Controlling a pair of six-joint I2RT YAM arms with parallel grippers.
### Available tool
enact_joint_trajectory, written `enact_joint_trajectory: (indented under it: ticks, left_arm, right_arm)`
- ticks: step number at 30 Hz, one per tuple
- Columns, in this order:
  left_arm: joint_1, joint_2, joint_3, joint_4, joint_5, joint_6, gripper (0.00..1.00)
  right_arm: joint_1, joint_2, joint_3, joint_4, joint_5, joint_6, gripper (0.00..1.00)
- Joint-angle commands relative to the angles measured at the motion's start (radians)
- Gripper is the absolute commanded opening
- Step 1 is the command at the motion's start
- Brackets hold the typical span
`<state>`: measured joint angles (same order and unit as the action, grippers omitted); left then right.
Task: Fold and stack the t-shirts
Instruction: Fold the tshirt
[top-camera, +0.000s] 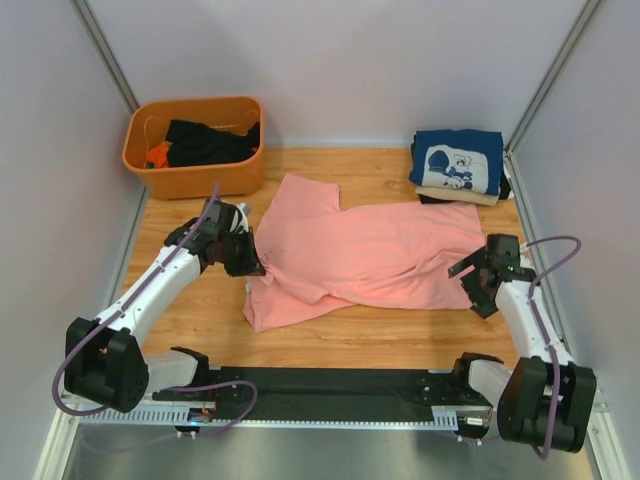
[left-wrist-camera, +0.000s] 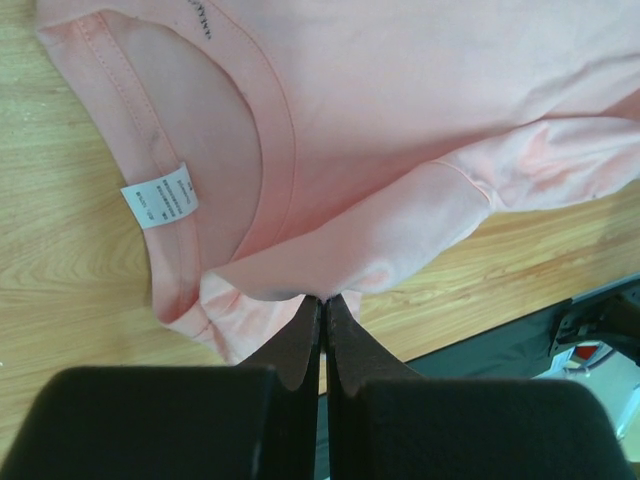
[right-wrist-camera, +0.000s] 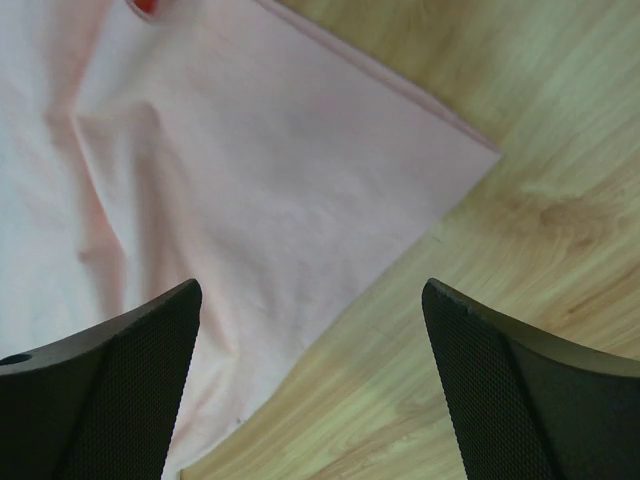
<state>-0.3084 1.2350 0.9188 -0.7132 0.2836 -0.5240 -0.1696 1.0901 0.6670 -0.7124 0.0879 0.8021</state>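
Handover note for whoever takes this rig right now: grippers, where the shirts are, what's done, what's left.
Left gripper: shut on the pink t-shirt, pinching a fold beside its collar.
Right gripper: open, over the shirt's hem corner, holding nothing.
Done: navy t-shirt folded, topping a pile at the far right.
To do: fold and stack the pink one; dark clothes lie in the orange tub.
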Motion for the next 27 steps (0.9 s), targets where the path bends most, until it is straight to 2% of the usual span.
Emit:
enact_joint_trajectory:
  ticks: [1, 5, 9, 12, 13, 14, 16, 19, 21, 22, 23, 27]
  left_arm:
    - [0.008, -0.029, -0.003, 0.024, 0.025, 0.021, 0.0]
    - [0.009, -0.037, -0.012, 0.032, 0.037, 0.018, 0.0]
    - [0.009, -0.045, -0.021, 0.034, 0.034, 0.019, 0.0]
    - [0.009, -0.042, -0.024, 0.032, 0.034, 0.022, 0.0]
    - [0.009, -0.043, -0.024, 0.031, 0.034, 0.021, 0.0]
    - [0.009, -0.04, -0.024, 0.032, 0.032, 0.021, 0.0]
    - [0.009, -0.035, -0.023, 0.032, 0.034, 0.018, 0.0]
    - [0.009, -0.028, -0.021, 0.035, 0.035, 0.018, 0.0]
    - [0.009, -0.025, -0.021, 0.035, 0.032, 0.016, 0.0]
    - [0.011, -0.023, -0.02, 0.037, 0.031, 0.015, 0.0]
    - [0.011, -0.023, -0.02, 0.037, 0.029, 0.015, 0.0]
    - [0.011, -0.026, -0.009, 0.02, 0.019, 0.016, 0.0]
  right_arm:
    - [0.013, -0.08, -0.072, 0.03, -0.056, 0.127, 0.92]
    - [0.012, -0.047, -0.102, 0.037, -0.017, 0.125, 0.92]
    - [-0.008, 0.042, -0.13, 0.115, -0.03, 0.095, 0.88]
    - [-0.024, 0.102, -0.133, 0.14, -0.02, 0.071, 0.77]
    - [-0.036, 0.111, -0.145, 0.143, -0.017, 0.069, 0.68]
    - [-0.041, 0.113, -0.152, 0.149, -0.016, 0.069, 0.64]
    - [-0.048, 0.097, -0.167, 0.157, -0.004, 0.071, 0.49]
    - [-0.051, 0.064, -0.182, 0.157, 0.007, 0.071, 0.22]
    - [-0.051, 0.036, -0.181, 0.151, 0.001, 0.066, 0.15]
    - [-0.051, 0.025, -0.181, 0.149, -0.004, 0.051, 0.06]
    - [-0.051, 0.015, -0.179, 0.149, -0.022, 0.039, 0.0]
    - [-0.053, -0.129, -0.165, 0.116, -0.071, 0.011, 0.0]
